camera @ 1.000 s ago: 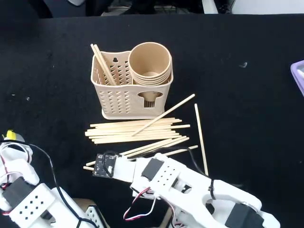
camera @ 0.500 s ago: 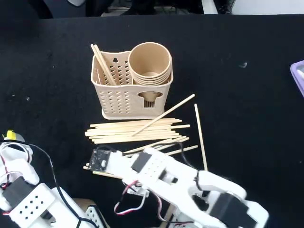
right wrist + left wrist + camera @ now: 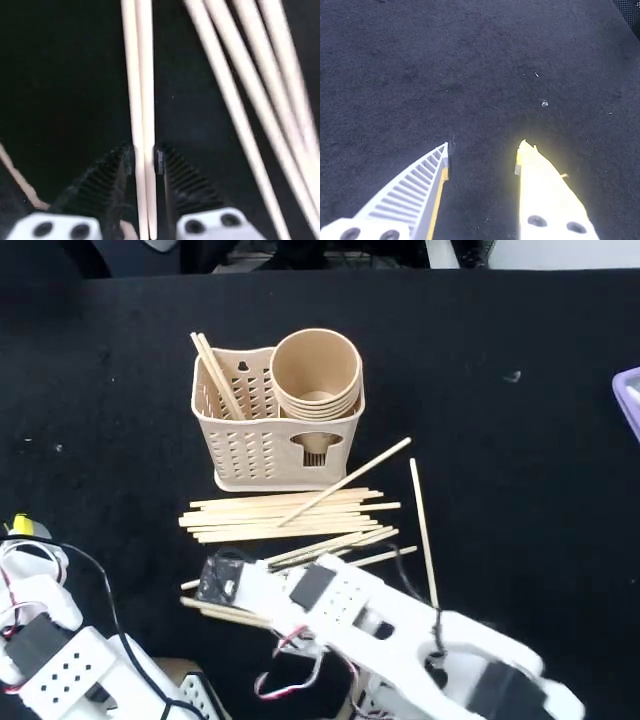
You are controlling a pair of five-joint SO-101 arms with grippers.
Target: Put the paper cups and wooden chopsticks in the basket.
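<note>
wooden chopsticks (image 3: 140,100) lie pinched in the right gripper (image 3: 143,156) near the basket (image 3: 250,455).

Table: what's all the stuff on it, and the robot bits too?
basket: one, beige, middle of the table
paper cups: a stack, tan, basket's right compartment
leaning chopsticks: two, pale wood, basket's left compartment
loose chopsticks: many, pale wood, in front of the basket
held chopsticks: two, pale wood, between the right tool's jaws
purple thing: one, purple, table's right edge
table: one, black
left tool: one, white and yellow, open over bare table
right tool: one, black, shut on the held chopsticks
</note>
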